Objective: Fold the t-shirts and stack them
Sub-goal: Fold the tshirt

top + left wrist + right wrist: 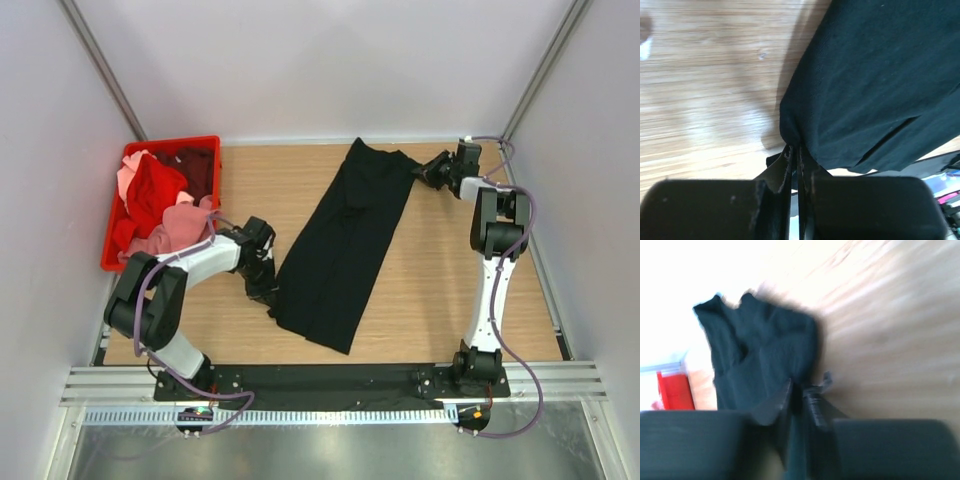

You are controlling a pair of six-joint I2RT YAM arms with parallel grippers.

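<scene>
A black t-shirt [345, 240] lies on the wooden table as a long strip running from back right to front left. My left gripper [268, 292] sits at the strip's near left edge. In the left wrist view this gripper [795, 150] is shut, with a bunched fold of the black t-shirt [880, 75] pinched between its tips. My right gripper [422, 172] is at the shirt's far right corner. The blurred right wrist view shows that gripper [801, 387] shut on the edge of the dark cloth [760, 350]. Red [155, 190], pink [180, 225] and dark maroon [197, 170] t-shirts lie crumpled in the crate.
A red plastic crate [205, 142] stands at the back left corner of the table, close behind my left arm. White walls close in the table on three sides. Bare wood [440, 270] shows to the right of the black shirt.
</scene>
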